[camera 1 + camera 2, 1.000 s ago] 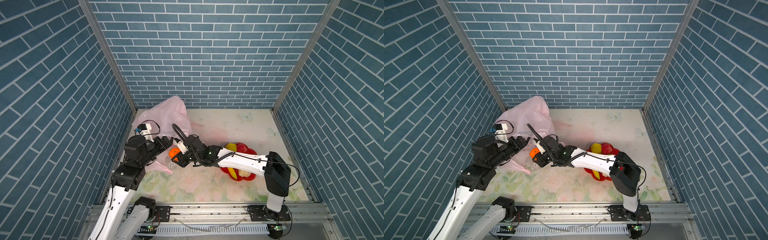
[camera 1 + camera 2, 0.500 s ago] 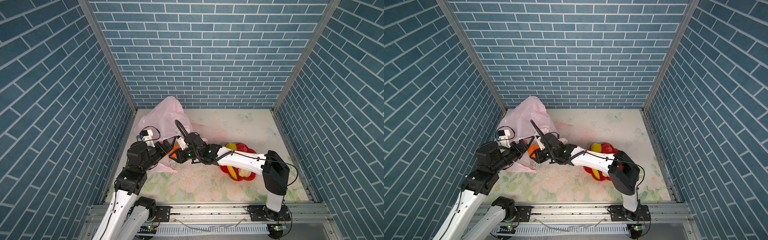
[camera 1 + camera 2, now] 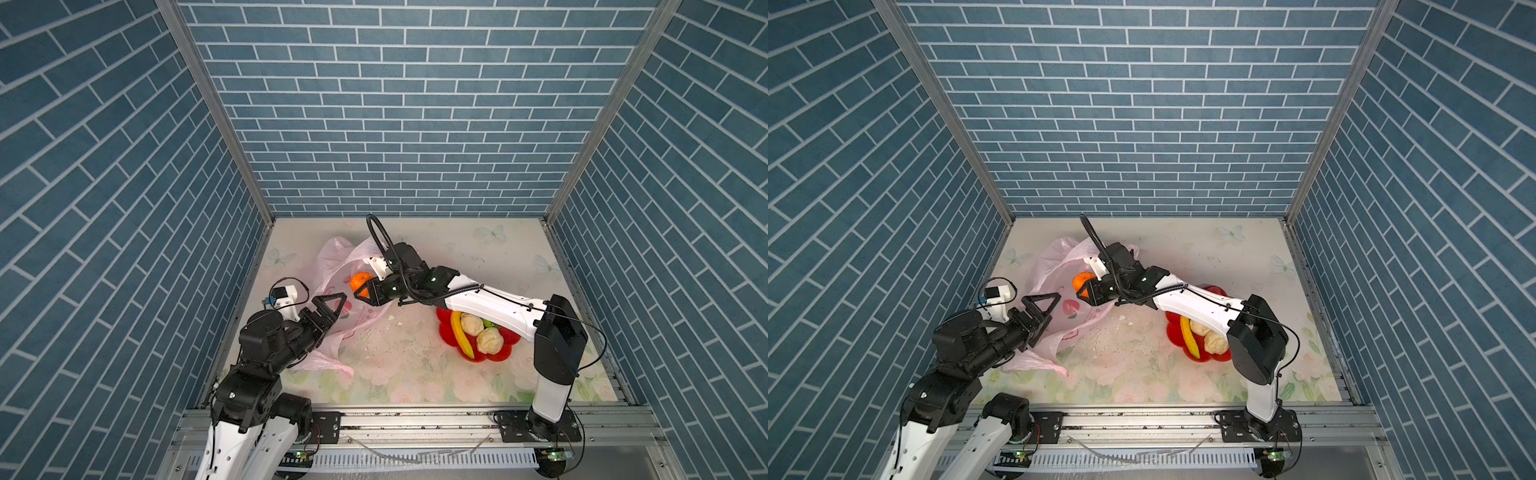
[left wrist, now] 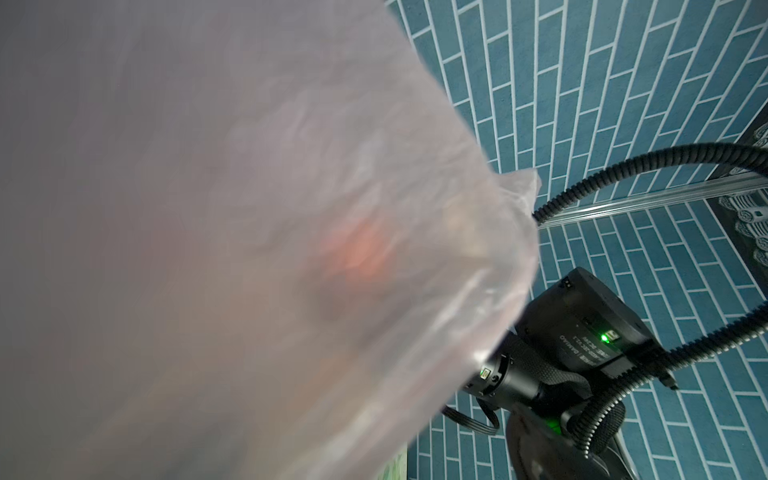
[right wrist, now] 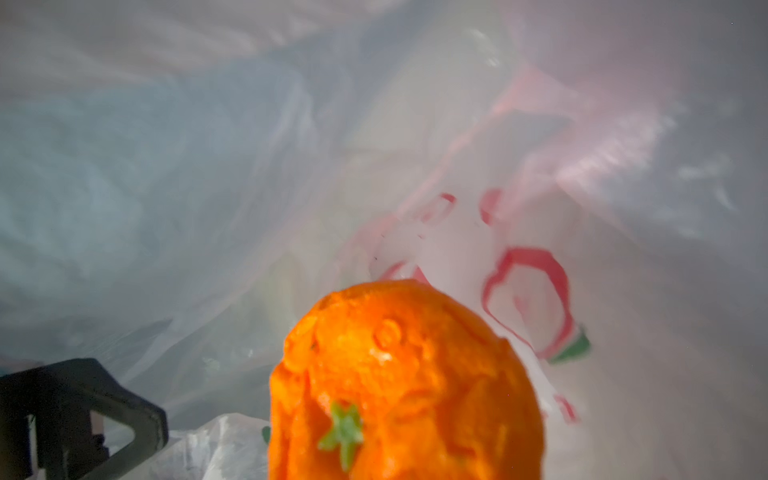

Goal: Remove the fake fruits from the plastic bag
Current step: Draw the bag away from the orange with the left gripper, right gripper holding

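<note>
The red flower-shaped plate [image 3: 506, 352] sits on the floral tabletop [image 3: 415, 374], partly under the right arm's white link. On the plate lie a yellow banana [image 3: 460, 336] and two cream balls [image 3: 471, 323], touching one another, with a sliver of something green [image 3: 488, 323] beside them; what else the plate holds is hidden by the arm.

The pink plastic bag [image 3: 332, 270] lies slumped on the tabletop well apart from the plate, on the side toward the left arm, with its mouth gaping toward the plate. In both top views the orange [image 3: 358, 279] is at that mouth, on the bag's plate-facing side, and farther from the plate than any fruit resting on it. The right gripper [image 3: 363, 291] reaches from above the plate to the bag and pinches the orange between its black fingers. The right wrist view shows the orange [image 5: 407, 382] close up with its green star-shaped stem, bag film [image 5: 415, 166] printed in red behind it, and one finger [image 5: 83, 407] beside it.

The left gripper [image 3: 328, 309] hovers over the bag's far side from the plate, its jaws spread wide and holding nothing. The left wrist view is mostly covered by blurred pink film [image 4: 208, 249].
</note>
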Controlling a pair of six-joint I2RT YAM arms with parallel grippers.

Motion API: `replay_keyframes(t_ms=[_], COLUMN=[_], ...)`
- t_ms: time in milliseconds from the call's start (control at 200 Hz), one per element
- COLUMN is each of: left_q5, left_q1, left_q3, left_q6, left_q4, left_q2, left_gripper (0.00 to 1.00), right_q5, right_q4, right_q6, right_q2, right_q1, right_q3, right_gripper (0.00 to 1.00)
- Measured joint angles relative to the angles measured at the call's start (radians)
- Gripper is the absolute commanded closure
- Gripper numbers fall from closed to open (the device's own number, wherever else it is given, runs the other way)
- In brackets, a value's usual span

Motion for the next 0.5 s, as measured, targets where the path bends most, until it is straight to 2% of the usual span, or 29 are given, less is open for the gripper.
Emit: replay_keyframes(t_ms=[385, 500], left_q5=[-0.025, -0.04], left_q1=[-0.001, -0.002], left_q3=[0.013, 0.017], left_q6=[0.027, 0.049], left_q4=[0.242, 0.289], left_q2=[0.3, 0.336], left_gripper=[0.01, 0.07], right_q5=[-0.059, -0.066], right_q4=[-0.13, -0.149], right_q6=[-0.056, -0.056], right_q2=[0.001, 0.002], right_q1=[0.019, 0.021], right_q3=[0.0, 0.0], right_gripper=[0.92, 0.92])
